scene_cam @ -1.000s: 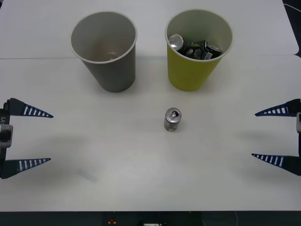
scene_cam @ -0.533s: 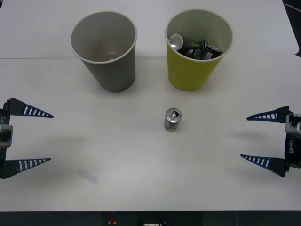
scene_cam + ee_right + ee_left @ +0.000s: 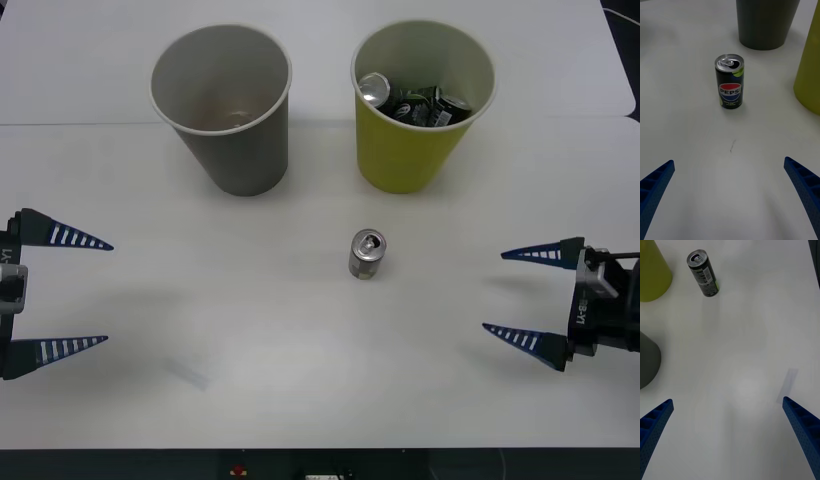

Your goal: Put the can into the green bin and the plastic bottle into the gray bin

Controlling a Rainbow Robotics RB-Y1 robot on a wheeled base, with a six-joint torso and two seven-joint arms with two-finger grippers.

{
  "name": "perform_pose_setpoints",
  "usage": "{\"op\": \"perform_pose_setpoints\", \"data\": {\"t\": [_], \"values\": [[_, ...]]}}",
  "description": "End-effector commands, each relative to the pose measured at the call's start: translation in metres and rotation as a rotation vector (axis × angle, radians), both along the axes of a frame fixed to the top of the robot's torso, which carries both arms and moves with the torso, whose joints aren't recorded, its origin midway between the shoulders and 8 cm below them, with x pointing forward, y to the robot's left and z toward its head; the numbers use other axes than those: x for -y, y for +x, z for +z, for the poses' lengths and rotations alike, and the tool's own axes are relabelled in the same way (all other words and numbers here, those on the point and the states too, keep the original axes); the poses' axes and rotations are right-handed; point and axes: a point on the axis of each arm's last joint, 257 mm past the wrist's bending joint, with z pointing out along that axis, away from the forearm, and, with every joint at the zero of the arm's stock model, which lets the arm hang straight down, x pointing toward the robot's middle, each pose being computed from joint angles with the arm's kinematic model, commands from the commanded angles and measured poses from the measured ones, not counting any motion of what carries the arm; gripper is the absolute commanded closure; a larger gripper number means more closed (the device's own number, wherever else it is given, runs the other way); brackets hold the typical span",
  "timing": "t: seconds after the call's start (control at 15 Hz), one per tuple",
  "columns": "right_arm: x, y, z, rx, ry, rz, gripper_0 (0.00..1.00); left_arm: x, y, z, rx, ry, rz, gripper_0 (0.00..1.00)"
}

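Can (image 3: 367, 254) stands upright on the white table (image 3: 300, 390), centre, slightly right of middle, near side of the green bin (image 3: 420, 110). Pull-tab top up; in the right wrist view the can (image 3: 730, 86) shows its Pepsi logo facing that camera. Left wrist view has the can (image 3: 703, 273) upright too, label side toward it.

Right gripper (image 3: 528, 298) sits at the right of the table, well apart from the can, can to its left and a bit farther back. Fingers spread wide, tips pointing left toward the can, holding nothing, touching nothing. In its wrist view the two blue fingers (image 3: 805, 187) stand at the corners with bare table between them.

Left gripper (image 3: 88, 293) is at the left edge of the table, fingers also wide apart, empty, well away from the can.

Green bin stands upright at far right of centre, holding several dark cans (image 3: 415, 102), one silver top visible. Gray bin (image 3: 226, 108) upright to its left, far side of table; inside looks pale, cannot tell if anything is in it. Bins apart, not touching. Can is nearer the green bin than the gray one.
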Motion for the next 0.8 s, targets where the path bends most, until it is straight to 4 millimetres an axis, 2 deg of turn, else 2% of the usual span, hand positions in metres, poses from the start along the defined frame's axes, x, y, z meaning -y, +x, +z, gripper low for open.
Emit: {"op": "perform_pose_setpoints", "data": {"t": [0.07,0.6,0.8], "values": [[-0.013,0.008,-0.004,0.045,0.042,0.011,0.0,0.0,0.0,0.0,0.0,0.0,0.0,0.0],[-0.043,0.033,-0.032,0.099,0.181,0.025,0.0,0.0,0.0,0.0,0.0,0.0,0.0,0.0],[-0.062,0.043,-0.039,0.117,0.234,0.031,0.0,0.0,0.0,0.0,0.0,0.0,0.0,0.0]]}}
